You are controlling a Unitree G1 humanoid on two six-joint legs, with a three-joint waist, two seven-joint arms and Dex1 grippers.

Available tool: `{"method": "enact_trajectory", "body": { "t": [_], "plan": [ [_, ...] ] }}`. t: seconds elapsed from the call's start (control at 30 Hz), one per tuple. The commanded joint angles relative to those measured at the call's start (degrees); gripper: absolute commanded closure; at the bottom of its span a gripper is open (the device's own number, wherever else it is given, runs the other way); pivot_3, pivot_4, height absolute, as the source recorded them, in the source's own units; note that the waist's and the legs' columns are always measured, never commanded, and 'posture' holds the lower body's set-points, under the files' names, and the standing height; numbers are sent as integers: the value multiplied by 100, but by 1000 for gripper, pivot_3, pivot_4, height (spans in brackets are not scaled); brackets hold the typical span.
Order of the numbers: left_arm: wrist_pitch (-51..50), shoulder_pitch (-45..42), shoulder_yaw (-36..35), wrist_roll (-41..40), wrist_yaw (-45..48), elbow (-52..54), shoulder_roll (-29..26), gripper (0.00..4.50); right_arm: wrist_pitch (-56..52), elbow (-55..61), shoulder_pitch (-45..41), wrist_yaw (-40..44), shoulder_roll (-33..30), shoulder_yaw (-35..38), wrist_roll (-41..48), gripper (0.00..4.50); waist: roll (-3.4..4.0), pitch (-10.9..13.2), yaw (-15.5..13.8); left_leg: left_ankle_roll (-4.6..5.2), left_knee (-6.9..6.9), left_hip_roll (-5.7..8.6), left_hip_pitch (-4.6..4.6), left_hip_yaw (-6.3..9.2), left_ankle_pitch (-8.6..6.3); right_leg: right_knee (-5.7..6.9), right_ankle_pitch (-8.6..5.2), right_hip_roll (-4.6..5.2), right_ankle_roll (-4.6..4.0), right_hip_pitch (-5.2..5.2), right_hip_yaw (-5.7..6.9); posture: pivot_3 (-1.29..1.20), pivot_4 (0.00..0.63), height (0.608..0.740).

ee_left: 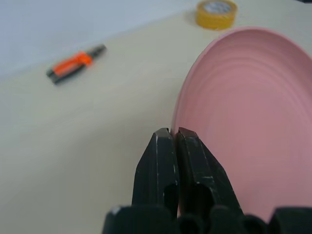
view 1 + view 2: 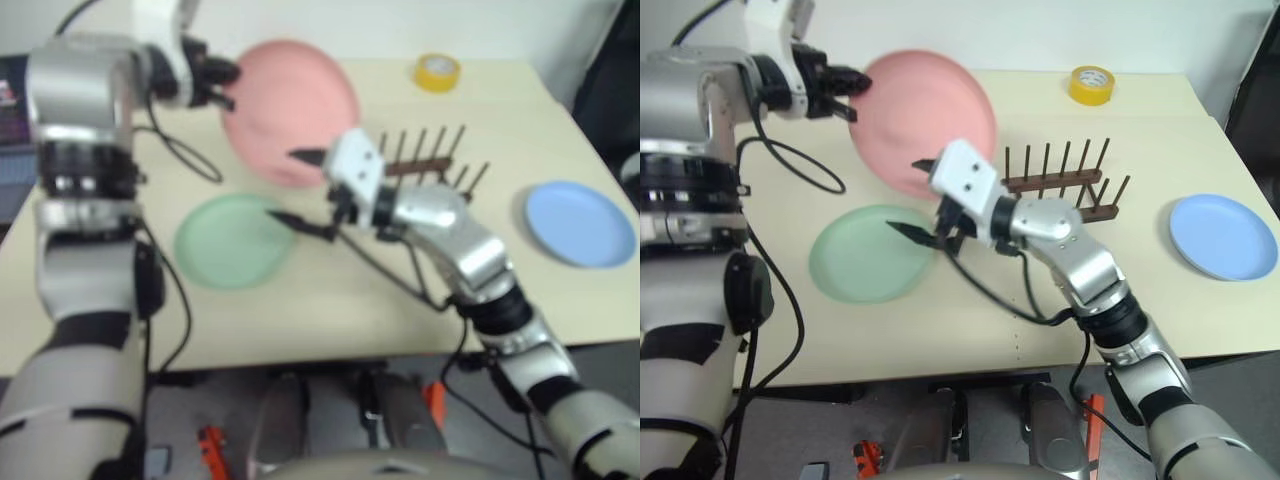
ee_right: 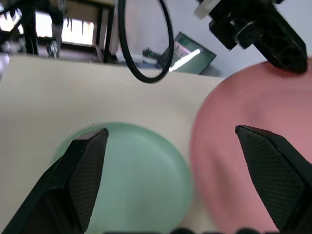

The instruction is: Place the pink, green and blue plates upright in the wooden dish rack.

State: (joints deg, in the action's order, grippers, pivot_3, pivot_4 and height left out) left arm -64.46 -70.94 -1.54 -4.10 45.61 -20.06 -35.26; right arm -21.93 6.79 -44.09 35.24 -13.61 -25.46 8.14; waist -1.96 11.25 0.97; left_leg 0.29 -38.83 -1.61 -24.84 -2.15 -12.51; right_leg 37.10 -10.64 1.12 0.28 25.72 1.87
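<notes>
A pale cream table (image 2: 940,340) sits against a white wall (image 2: 1040,30), seen from above, and every place here is given relative to the wooden dish rack (image 2: 1065,185), which stands right of the table's middle with its dark pegs upright and no plate in it. Farthest to the left of the rack, the left gripper (image 2: 852,84) is clenched on the rim of the pink plate (image 2: 925,115), which it holds tilted up off the table, left of and behind the rack. In the left wrist view an orange and black tool (image 1: 75,63) lies on the table beyond this plate. The green plate (image 2: 865,255) lies flat on the table, left of the rack and nearer the robot. Just left of the rack, the right gripper (image 2: 915,198) hangs with its fingers spread wide, grasping nothing, pointing toward the pink and green plates. A yellow tape roll (image 2: 1091,84) sits behind the rack near the wall. The blue plate (image 2: 1223,236) lies flat to the rack's right.
</notes>
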Motion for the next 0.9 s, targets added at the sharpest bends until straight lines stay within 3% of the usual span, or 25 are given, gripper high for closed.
{"method": "enact_trajectory", "body": {
  "t": [0.03,0.33,0.43,0.77,0.8,0.9],
  "plan": [
    [-1056,-56,-253,-446,-96,1193,-134,4471,580,-415,-175,-434,103,-227,-863,0,0,0,2,0,0,0,0,2,0,1,0,-1,0,0,1,0,150,740],
    [-1397,32,-278,-786,-609,1633,-182,4471,1254,-1027,-34,-440,139,-243,-1579,0,0,0,15,-9,3,-3,6,13,6,5,0,-6,-1,-2,2,0,150,740],
    [-1136,114,-128,-765,-686,1592,-343,4500,1403,-1002,-2,-484,123,-146,-1702,629,0,0,32,-10,3,-2,6,12,6,4,0,-5,-1,-2,1,0,150,740],
    [-708,193,-152,-809,-862,1101,-534,4500,1669,-698,28,-379,122,9,-1797,4227,0,0,43,-13,3,-2,6,15,8,4,0,-4,-2,-4,3,0,150,740],
    [-688,186,-144,-824,-871,1083,-538,4500,1720,-711,29,-370,137,6,-1811,4471,0,0,45,-13,4,-1,6,13,8,4,0,-4,-2,-4,2,0,150,740],
    [-641,136,-129,-866,-889,1002,-563,4500,1849,-730,18,-357,200,27,-1791,4489,-1,0,46,-13,4,-1,6,14,8,3,0,-4,-2,-4,2,0,150,740]
  ]
}}
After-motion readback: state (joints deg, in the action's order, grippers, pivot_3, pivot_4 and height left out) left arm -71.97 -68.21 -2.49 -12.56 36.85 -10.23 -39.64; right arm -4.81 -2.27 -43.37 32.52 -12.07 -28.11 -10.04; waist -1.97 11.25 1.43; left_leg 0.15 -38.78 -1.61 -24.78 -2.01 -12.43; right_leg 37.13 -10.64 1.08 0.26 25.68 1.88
